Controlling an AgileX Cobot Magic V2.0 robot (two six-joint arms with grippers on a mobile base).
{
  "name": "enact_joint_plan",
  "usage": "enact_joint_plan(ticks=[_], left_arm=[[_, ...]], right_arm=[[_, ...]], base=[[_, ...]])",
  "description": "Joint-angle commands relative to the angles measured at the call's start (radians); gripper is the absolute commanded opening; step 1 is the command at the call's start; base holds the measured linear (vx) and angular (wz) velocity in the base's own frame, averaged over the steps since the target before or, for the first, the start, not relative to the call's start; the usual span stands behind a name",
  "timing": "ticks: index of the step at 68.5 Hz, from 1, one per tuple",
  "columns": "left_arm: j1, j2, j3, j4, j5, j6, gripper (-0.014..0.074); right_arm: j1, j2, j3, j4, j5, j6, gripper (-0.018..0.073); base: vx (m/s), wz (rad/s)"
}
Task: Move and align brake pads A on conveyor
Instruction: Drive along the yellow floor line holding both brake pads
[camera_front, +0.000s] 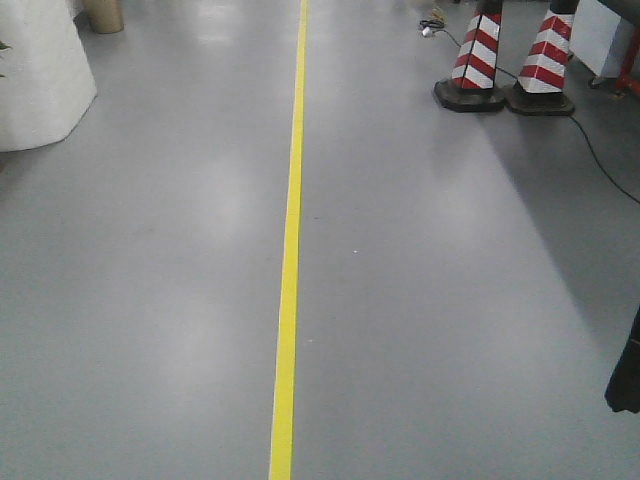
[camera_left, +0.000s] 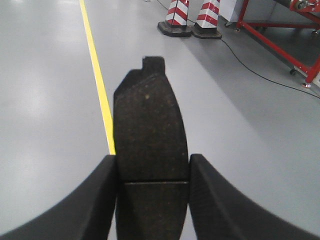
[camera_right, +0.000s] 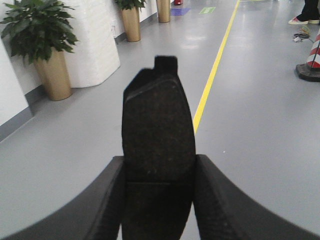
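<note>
The left gripper (camera_left: 152, 200) is clamped on 1 brake pad (camera_left: 150, 150), its 2 black fingers (camera_left: 97, 200) pressing the pad's long edges just at the thin groove across its middle; the pad juts forward, its notched tab at the far end, above the grey floor (camera_left: 45, 100) and a yellow floor line (camera_left: 97, 75). The right gripper (camera_right: 159, 200) likewise grips a second brake pad (camera_right: 159, 130) between its fingers (camera_right: 220, 205), held out over the same floor. The front view shows floor, the yellow line, and 2 red-and-white striped cones (camera_front: 510, 55). A red frame (camera_left: 280, 35) stands at the left wrist view's far right, and potted plants (camera_right: 42, 45) line the wall in the right wrist view.
</note>
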Motion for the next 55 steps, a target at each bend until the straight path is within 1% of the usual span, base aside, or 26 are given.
enact_joint_plan(ticks=[1,31,55], left_arm=[[-0.004,0.012,-0.027,0.008,-0.092,-0.002,-0.0007],[-0.004,0.012,-0.027,0.008,-0.092,-0.002,-0.0007],[-0.004,0.012,-0.027,0.008,-0.092,-0.002,-0.0006]], right_arm=[[-0.004,0.005,-0.032,-0.015,-0.097,-0.004,-0.0004],[-0.004,0.005,-0.032,-0.015,-0.097,-0.004,-0.0004],[-0.004,0.005,-0.032,-0.015,-0.097,-0.004,-0.0004]], base=[[0.6,-0.18],[0.6,-0.19],[0.63,0.01]])
